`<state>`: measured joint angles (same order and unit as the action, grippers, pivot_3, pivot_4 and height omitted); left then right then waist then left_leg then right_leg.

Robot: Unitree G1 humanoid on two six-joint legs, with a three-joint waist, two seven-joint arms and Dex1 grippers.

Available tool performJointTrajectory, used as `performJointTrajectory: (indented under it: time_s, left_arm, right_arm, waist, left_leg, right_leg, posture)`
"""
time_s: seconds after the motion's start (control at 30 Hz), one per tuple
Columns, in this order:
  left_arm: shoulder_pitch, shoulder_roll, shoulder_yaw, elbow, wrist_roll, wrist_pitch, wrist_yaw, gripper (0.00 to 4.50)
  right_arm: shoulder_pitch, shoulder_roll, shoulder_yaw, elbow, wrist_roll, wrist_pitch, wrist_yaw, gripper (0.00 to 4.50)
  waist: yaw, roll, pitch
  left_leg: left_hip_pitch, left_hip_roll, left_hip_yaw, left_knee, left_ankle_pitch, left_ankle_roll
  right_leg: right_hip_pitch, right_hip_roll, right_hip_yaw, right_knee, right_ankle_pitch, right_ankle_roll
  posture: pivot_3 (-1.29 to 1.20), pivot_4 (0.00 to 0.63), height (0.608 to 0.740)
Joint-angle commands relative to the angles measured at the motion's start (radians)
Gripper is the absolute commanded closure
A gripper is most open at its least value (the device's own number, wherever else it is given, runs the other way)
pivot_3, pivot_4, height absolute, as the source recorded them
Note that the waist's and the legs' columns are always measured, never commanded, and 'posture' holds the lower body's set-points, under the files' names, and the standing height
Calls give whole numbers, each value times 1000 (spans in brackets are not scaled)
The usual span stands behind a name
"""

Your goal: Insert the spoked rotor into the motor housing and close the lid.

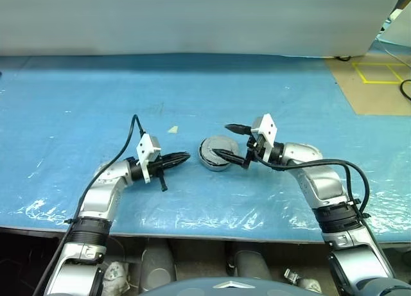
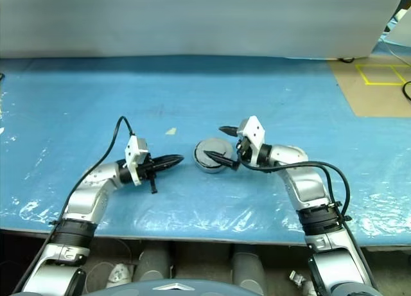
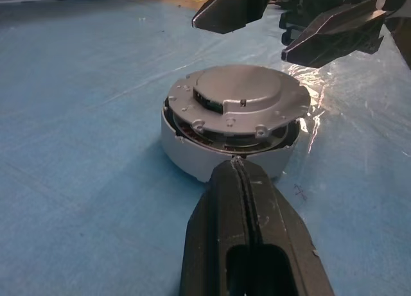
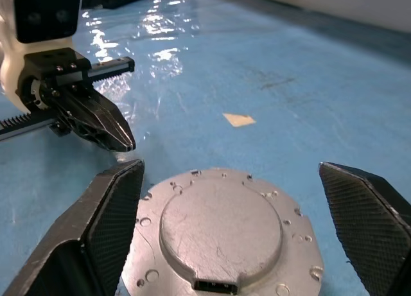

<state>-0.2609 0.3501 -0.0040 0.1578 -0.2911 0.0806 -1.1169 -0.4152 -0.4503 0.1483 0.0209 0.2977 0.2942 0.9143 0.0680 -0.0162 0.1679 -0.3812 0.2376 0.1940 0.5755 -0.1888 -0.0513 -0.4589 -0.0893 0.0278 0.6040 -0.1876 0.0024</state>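
Lid sits on motor housing, slightly askew, between the wide-open right gripper's fingers. Left gripper pinched shut, empty, just beside. Rigid, prob. heavy slick metal; grip by rim.

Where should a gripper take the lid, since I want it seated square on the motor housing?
Grip the lid by its thin outer rim on two opposite sides, coming in from the right gripper's side, whose open fingers already flank it. It sits slightly askew on the motor housing, so its rim overhangs.
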Motion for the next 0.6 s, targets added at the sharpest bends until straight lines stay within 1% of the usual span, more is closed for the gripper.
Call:
performJointTrajectory:
  time_s: [0.03,0.3,0.4,0.43,0.47,0.5,0.6]
  left_arm:
    - [10,9,-6,-44,-4,-41,24,4500]
    - [19,5,-22,-53,-12,-49,53,4500]
    - [21,6,-27,-53,-16,-50,60,4500]
    - [21,6,-28,-53,-17,-51,61,4500]
    - [20,7,-28,-53,-18,-52,63,4500]
    - [20,7,-28,-51,-18,-53,64,4500]
    - [19,7,-27,-48,-19,-57,68,4500]
  right_arm:
    - [-26,-2,14,10,-27,2,0,62]
    - [-41,29,50,35,-81,7,-18,62]
    - [-43,35,61,43,-102,-2,-24,618]
    - [-43,37,63,45,-107,-3,-25,936]
    - [-44,38,64,47,-111,-4,-25,1363]
    - [-46,38,66,49,-114,-4,-24,1527]
    - [-50,42,69,52,-122,-3,-22,1533]
  waist:
    - [0,0,0]
    - [0,0,0]
    - [0,0,0]
    - [0,0,0]
    - [0,0,0]
    - [0,0,0]
    - [0,0,0]
  left_leg:
    - [0,0,0,0,0,0]
    - [1,0,1,0,0,0]
    - [1,0,1,0,0,0]
    - [1,0,1,0,0,0]
    - [1,0,1,0,0,0]
    - [1,0,1,0,0,0]
    - [2,0,1,0,0,0]
  right_leg:
    - [0,0,0,0,0,0]
    - [0,0,0,1,0,0]
    - [0,0,1,1,0,0]
    - [0,0,1,1,0,0]
    - [0,0,1,1,0,0]
    - [0,0,1,1,0,0]
    - [1,0,1,2,0,0]
  posture:
    - [0,150,740]
    - [0,150,740]
    - [0,150,740]
    - [0,150,740]
    - [0,150,740]
    - [0,150,740]
    - [0,150,740]
